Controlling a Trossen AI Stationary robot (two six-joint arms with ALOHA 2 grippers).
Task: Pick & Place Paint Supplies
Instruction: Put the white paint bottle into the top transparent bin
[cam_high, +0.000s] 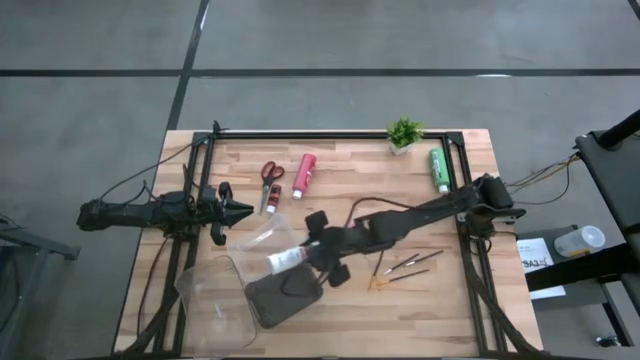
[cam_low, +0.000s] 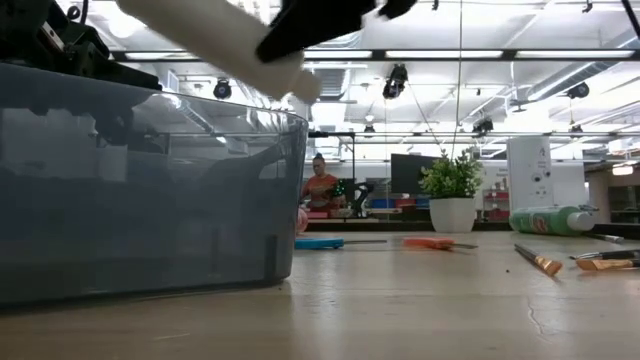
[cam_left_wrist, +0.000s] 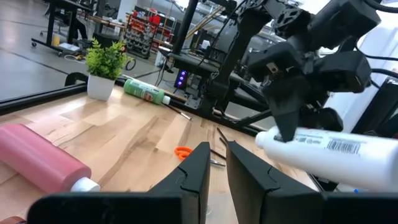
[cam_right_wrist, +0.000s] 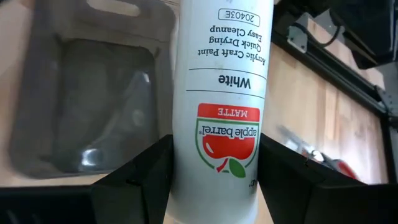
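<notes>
My right gripper (cam_high: 308, 252) reaches in from the table's right and is shut on the white paint tube (cam_high: 286, 260). It holds the tube in the air above the dark grey case (cam_high: 283, 300) and the clear box (cam_high: 215, 295). In the low view the tube (cam_low: 215, 35) hangs tilted over the box's rim (cam_low: 200, 100). A red tube (cam_high: 303, 174), red-handled scissors (cam_high: 270, 181), a green tube (cam_high: 438, 170) and thin brushes (cam_high: 412, 266) lie flat on the table. My left gripper (cam_high: 240, 211) waits at the table's left, open by a narrow gap (cam_left_wrist: 217, 163), with nothing in it. My right gripper pinches the white tube's two opposite sides (cam_right_wrist: 186, 163) between its two fingers (cam_right_wrist: 140, 177), toward the cap end (cam_left_wrist: 266, 140). The fingers slant down from the table's right. The tube lies along them and sticks out ahead. It is lifted clear and tilted.
A small potted plant (cam_high: 404, 132) stands at the far edge. Orange scissors (cam_high: 378, 284) lie by the brushes, and blue scissors (cam_low: 318, 242) show in the low view. Dark frame rails (cam_high: 470, 250) run along both table sides. A person (cam_low: 320, 186) sits far behind the table.
</notes>
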